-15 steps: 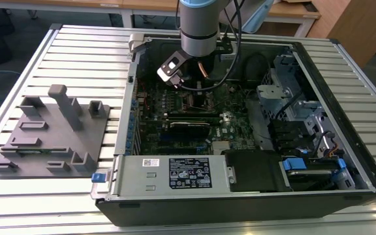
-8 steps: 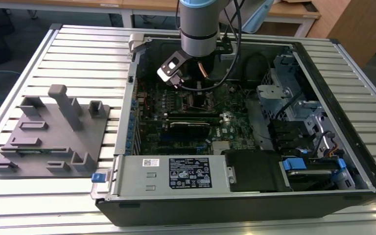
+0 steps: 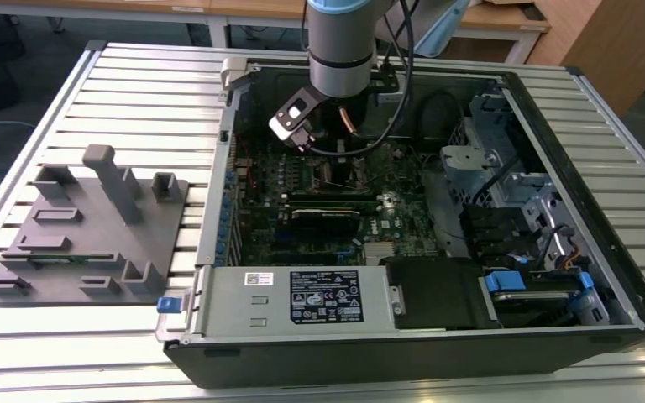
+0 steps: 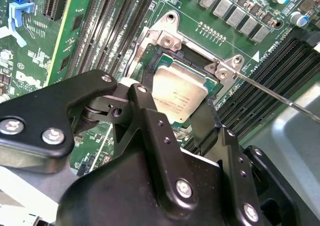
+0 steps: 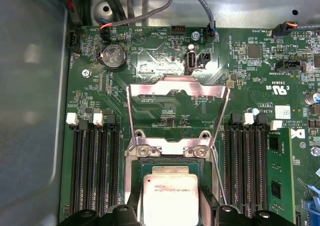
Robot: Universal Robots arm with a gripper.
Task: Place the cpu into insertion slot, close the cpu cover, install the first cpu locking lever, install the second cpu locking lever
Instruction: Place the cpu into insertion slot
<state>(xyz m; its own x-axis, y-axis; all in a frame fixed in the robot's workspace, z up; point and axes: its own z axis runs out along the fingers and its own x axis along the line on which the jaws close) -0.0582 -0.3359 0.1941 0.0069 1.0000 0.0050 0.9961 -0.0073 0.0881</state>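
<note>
The cpu (image 4: 177, 97), silver-grey top facing up, sits directly over the insertion slot (image 5: 170, 162), and we see it clamped between the two black fingers (image 4: 150, 121) of the gripper (image 4: 170, 105), one finger pressed to each opposite edge. We cannot tell whether the chip is fully seated in the slot or just above it. The cpu cover (image 5: 150, 90) stands swung open at the slot's hinge side, its cut-out middle showing green board behind it. A thin wire locking lever (image 4: 270, 93) runs out from a corner of the slot, unlatched. Rows of long black memory slots (image 5: 95, 171) flank the slot on two sides. In the exterior view we see the arm (image 3: 345, 42) reaching down into the open computer case (image 3: 591, 101) above the slot, with the case lying on a slatted metal worktop (image 3: 132, 84). Well apart from the slot, outside the case, a grey moulded fixture (image 3: 87, 227) rests on the worktop.
</note>
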